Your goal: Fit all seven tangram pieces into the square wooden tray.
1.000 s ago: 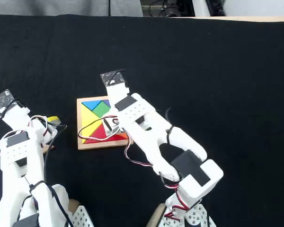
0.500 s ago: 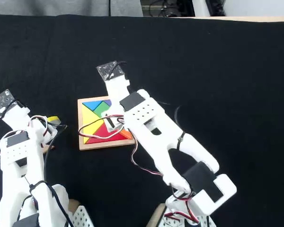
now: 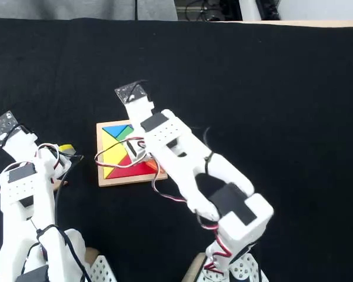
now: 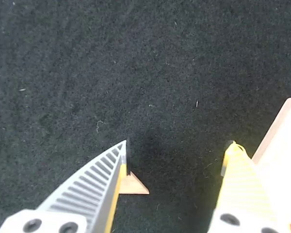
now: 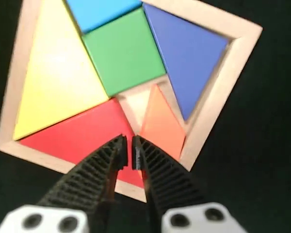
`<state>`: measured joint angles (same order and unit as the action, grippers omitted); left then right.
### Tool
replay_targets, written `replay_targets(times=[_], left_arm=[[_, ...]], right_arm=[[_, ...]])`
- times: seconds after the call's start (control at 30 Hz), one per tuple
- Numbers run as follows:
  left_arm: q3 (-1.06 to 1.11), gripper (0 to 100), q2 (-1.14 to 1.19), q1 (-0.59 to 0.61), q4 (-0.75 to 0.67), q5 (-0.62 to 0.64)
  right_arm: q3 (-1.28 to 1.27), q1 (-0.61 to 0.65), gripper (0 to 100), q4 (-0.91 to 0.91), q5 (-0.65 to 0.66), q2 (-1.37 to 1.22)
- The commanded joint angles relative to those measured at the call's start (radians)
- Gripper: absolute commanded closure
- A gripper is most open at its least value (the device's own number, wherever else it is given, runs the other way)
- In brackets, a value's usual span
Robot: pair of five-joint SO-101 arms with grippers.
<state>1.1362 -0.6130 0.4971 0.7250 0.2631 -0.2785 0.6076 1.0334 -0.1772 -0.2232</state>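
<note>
The square wooden tray (image 5: pixel 242 36) holds several pieces: a yellow triangle (image 5: pixel 58 77), a light blue triangle (image 5: pixel 104 10), a green square (image 5: pixel 123 51), a dark blue triangle (image 5: pixel 189 53), an orange parallelogram (image 5: pixel 161 126) and a red triangle (image 5: pixel 82 138). A patch of bare wood (image 5: pixel 136 103) shows beside the orange one. My right gripper (image 5: pixel 127 149) hangs shut over the red triangle's edge, holding nothing. My left gripper (image 4: pixel 177 155) stands open over the black cloth. A small pale triangle (image 4: pixel 134 186) lies by one of its fingers (image 4: pixel 117 162).
In the high view the tray (image 3: pixel 100 176) lies left of centre, with the right arm (image 3: pixel 182 158) across it and the left arm (image 3: pixel 23 182) at the left. The tray's corner (image 4: pixel 281 131) borders the left wrist view. Black cloth (image 3: pixel 270 88) covers the table.
The right arm stretched farther over the tray, then swung slightly left and drew back. The left arm has not moved.
</note>
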Motion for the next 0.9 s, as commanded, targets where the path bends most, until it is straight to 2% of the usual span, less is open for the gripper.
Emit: replay_targets(times=[0.0, 0.33, 0.53, 0.7, 0.87], left_arm=[[-0.01, 69, -0.015, -0.005, -0.011, 0.003], [-0.01, 69, -0.015, -0.007, -0.011, 0.003], [-0.01, 69, -0.015, -0.005, -0.011, 0.003], [-0.01, 69, -0.015, -0.005, -0.011, 0.003], [-0.01, 69, -0.015, -0.004, -0.011, 0.003]], right_arm=[[0.088, -0.046, 97.3, -0.012, 0.012, -0.013], [0.122, -0.081, 97.3, 0.009, 0.012, -0.021], [0.105, -0.028, 97.4, 0.057, 0.012, 0.059], [0.042, -0.002, 97.4, -0.02, 0.012, 0.018], [0.079, -0.032, 97.4, -0.025, 0.012, -0.05]])
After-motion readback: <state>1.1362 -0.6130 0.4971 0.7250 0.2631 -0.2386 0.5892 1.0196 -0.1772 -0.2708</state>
